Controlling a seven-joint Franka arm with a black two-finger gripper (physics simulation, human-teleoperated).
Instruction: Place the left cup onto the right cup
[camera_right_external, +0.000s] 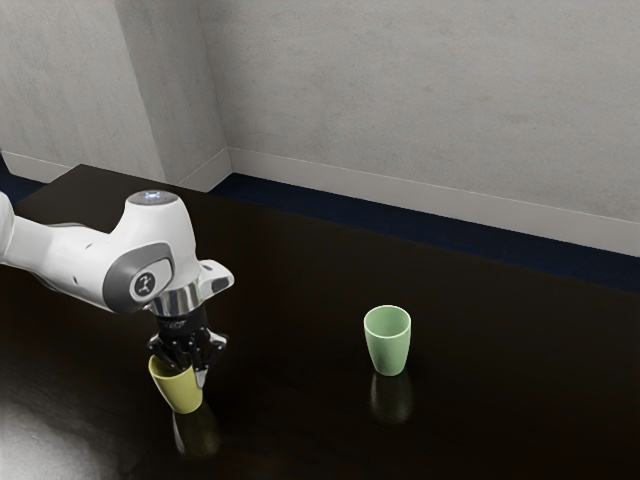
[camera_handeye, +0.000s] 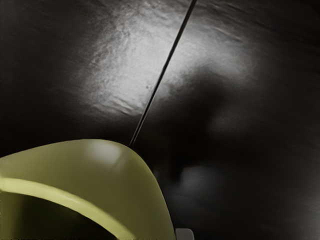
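Observation:
A yellow cup (camera_right_external: 180, 392) is at the exterior view's left, slightly tilted, just above its own reflection on the dark table (camera_right_external: 300, 300). My gripper (camera_right_external: 181, 366) comes down on the cup's rim and is shut on its wall. In the wrist view the yellow cup (camera_handeye: 85, 190) looms large right under my hand, its rim and inside showing. A green cup (camera_right_external: 387, 340) stands upright on the table, well off toward the exterior view's right of my gripper.
The glossy dark table ends short of a grey wall (camera_right_external: 420, 90) with a pale baseboard. A thin straight seam (camera_handeye: 162, 75) crosses the tabletop beyond the yellow cup. Bare table lies between the two cups.

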